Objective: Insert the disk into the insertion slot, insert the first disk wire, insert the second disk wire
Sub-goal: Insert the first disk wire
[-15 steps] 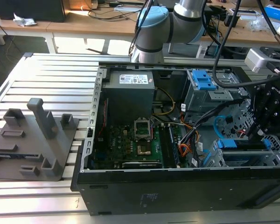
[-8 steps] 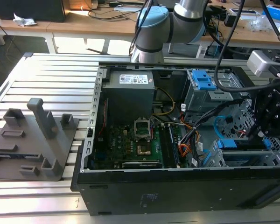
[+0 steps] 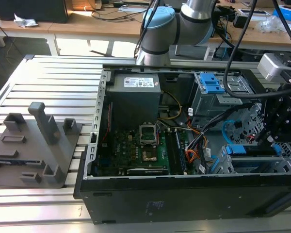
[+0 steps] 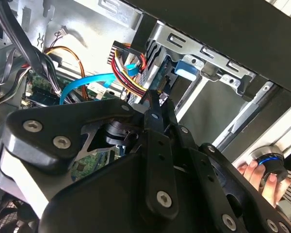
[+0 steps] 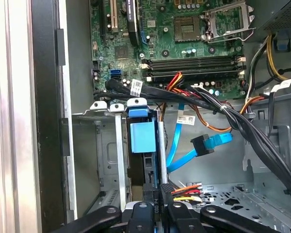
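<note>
The disk point(image 5: 141, 138) stands on edge inside the slot point(image 5: 99, 160), and the first step looks finished. The gripper point(image 5: 156, 196) is at the disk's rear end. The fingers point(image 4: 153, 121) are drawn narrow, and a dark strip with a label shows between them in the first wrist view, so I judge them clamped on the first wire's plug. In the exterior view the carrier point(image 3: 242, 149) lies in the low cage point(image 3: 254, 165) at the right end of the open case point(image 3: 184, 199), with the gripper point(image 3: 276, 138) just beside it. I cannot tell whether the disk is pushed fully home.

Neither wire appears connected. The first wire point(image 5: 186, 188) runs to the fingers. In the second wrist view its black plug point(image 4: 125, 48) sits next to the disk's edge point(image 4: 161, 73), seemingly not mated, though the contact point itself is hidden. The second wire point(image 5: 177, 150) curves through the middle of the case, and its dark plug point(image 5: 199, 144) hangs free in the air, apart from the disk.

By this reading the work is in its second third: the disk is in and let go, the first wire insertion is under way, and the second is left to do.
</note>
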Tool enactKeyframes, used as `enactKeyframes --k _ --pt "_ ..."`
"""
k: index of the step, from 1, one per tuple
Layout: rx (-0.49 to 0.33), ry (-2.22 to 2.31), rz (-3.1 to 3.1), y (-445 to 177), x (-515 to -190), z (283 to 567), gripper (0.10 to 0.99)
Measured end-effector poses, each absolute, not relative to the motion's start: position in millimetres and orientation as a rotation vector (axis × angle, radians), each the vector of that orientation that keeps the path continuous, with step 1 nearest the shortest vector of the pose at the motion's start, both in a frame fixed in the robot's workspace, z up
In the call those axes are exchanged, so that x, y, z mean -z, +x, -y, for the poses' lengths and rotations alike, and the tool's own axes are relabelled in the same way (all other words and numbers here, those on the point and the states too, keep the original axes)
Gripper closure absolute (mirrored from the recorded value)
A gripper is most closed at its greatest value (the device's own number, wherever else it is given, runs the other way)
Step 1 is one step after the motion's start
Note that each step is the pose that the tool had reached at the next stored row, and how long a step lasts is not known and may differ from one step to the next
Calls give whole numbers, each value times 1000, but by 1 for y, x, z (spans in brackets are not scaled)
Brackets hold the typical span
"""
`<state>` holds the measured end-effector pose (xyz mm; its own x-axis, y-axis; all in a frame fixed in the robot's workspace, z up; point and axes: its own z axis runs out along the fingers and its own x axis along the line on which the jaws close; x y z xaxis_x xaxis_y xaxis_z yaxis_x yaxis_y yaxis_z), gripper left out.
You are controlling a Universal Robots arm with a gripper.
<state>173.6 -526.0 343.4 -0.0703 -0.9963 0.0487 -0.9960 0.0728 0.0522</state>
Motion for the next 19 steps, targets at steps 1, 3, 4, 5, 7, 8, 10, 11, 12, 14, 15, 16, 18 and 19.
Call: enactKeyframes --k 1,3,4,5,7,8,10,11,12,14,15,16,18,19 --pt "8 2092 2247 175 -343 526 914" --pt "8 2092 2247 177 -343 526 914" --pt "8 2092 2247 177 -343 526 914" --pt "8 2092 2247 177 -343 526 914" --pt "8 2092 2247 177 -343 526 914" --pt "8 2092 2247 177 -343 526 914" --pt "8 2092 2247 177 -343 526 914" --pt "8 2092 2247 177 -342 526 914" --pt "7 2092 2247 177 -342 526 914" --pt "7 2092 2247 177 -341 526 914" --pt "8 2092 2247 177 -340 526 914" --pt "9 2093 2247 177 -340 526 914" --pt "8 2092 2247 177 -340 526 914" --pt "8 2092 2247 177 -339 526 914"
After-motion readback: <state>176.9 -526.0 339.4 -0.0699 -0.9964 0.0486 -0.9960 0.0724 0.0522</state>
